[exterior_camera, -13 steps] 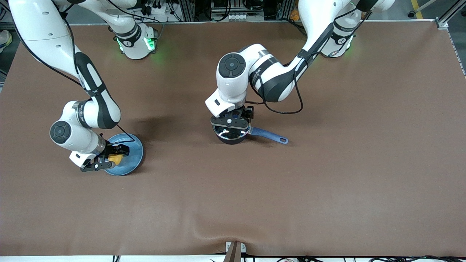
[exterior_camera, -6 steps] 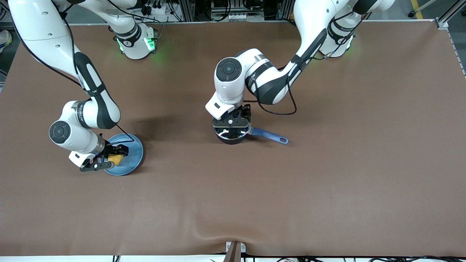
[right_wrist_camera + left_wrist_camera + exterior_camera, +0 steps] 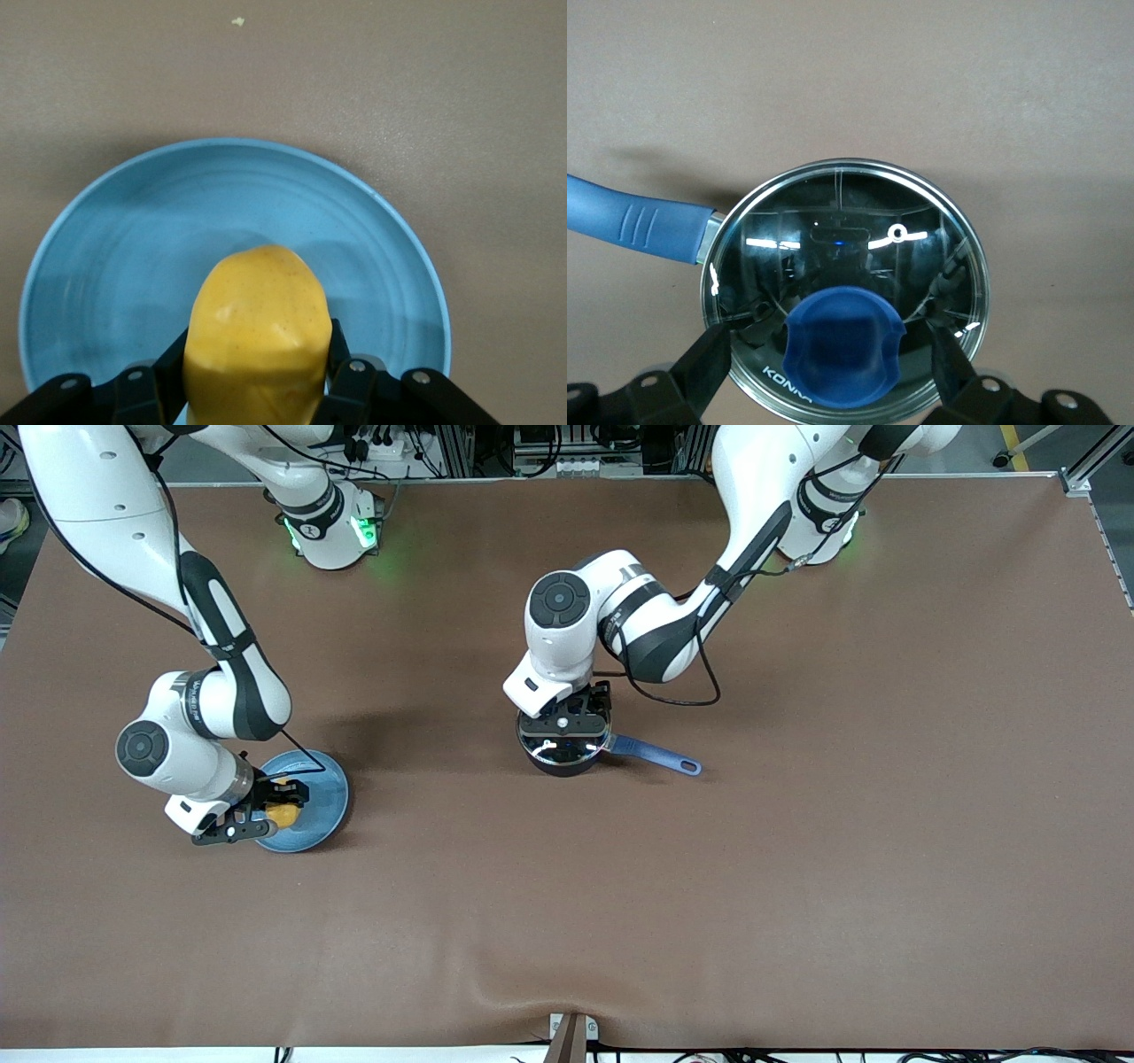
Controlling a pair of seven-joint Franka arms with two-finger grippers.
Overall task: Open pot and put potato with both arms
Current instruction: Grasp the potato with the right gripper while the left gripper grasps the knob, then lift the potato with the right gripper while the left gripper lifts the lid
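The black pot (image 3: 562,762) stands mid-table with its glass lid (image 3: 842,232) on and its blue handle (image 3: 660,755) pointing toward the left arm's end. My left gripper (image 3: 565,724) hovers low over the lid. It is open, with one finger (image 3: 707,356) on each side of the blue knob (image 3: 843,347) and a gap between each finger and the knob. The yellow potato (image 3: 257,329) lies on the light-blue plate (image 3: 133,230). My right gripper (image 3: 257,376) is shut on the potato, pads pressed to both its sides. In the front view the potato (image 3: 283,814) shows beside the right gripper (image 3: 266,811).
The plate (image 3: 330,795) sits toward the right arm's end of the brown table mat, a little nearer the front camera than the pot. Both arm bases stand along the table's back edge. A small bracket (image 3: 571,1032) sits at the front edge.
My right gripper's fingers have closed onto the potato on the plate. The left arm has settled slightly over the pot lid, and its fingers have stayed open.
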